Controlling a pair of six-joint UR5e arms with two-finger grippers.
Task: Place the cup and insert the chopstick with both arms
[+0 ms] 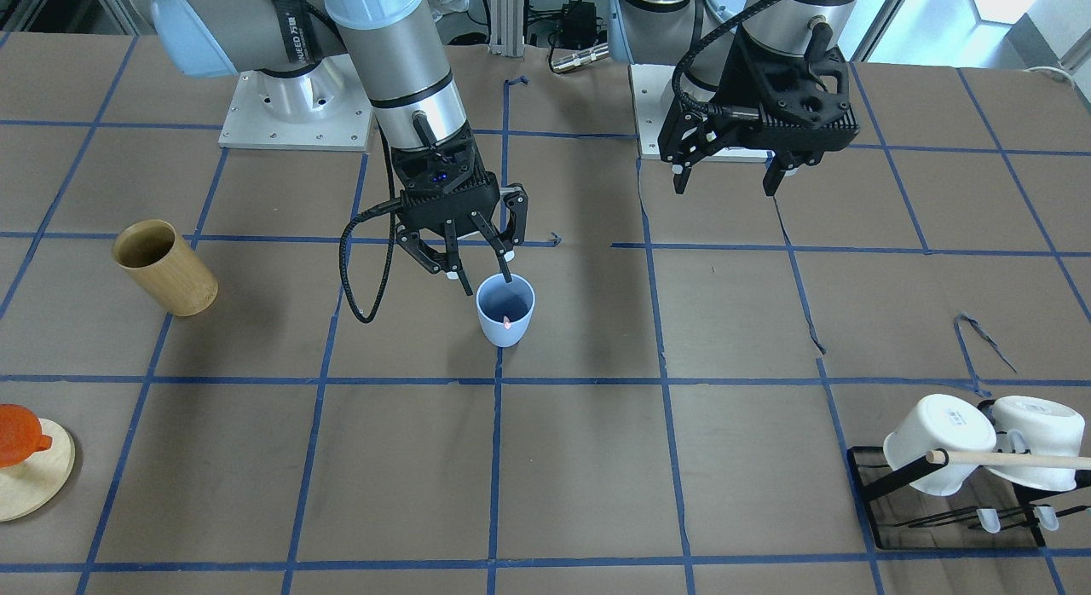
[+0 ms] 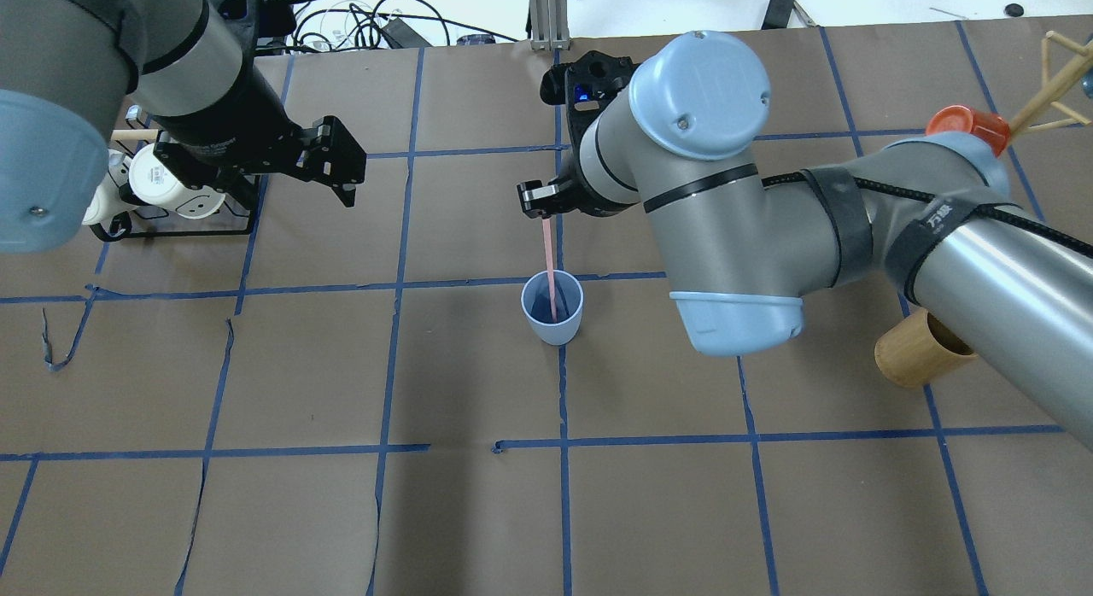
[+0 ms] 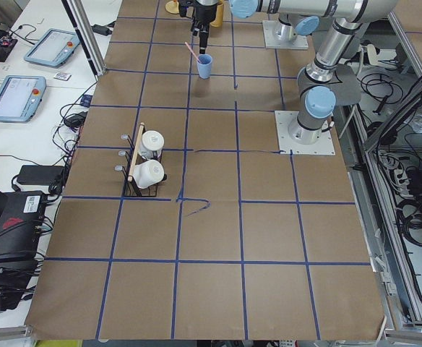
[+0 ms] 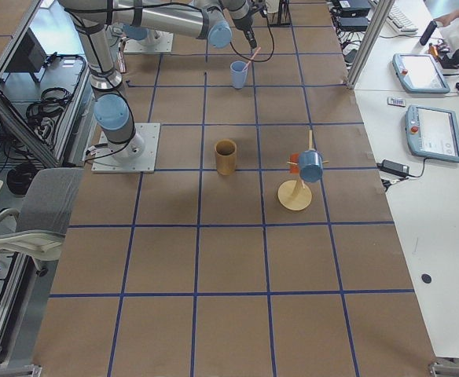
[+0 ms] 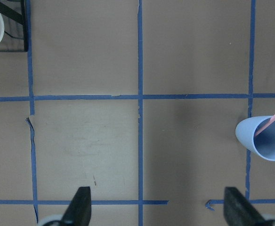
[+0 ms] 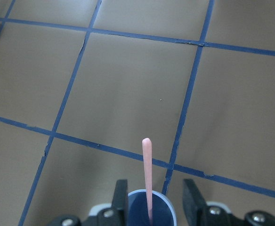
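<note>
A light-blue cup (image 1: 505, 331) is seen standing upright on the worktop, mouth up, just below the right jaws and well apart from the left jaws. A thin pink chopstick (image 2: 550, 263) is set in it, with the lower end inside the cup. The chopstick is leaned on the rim and tilted away from the robot's base. In the right wrist view its shaft is seen between the spread right jaws and is touched by neither.
</note>
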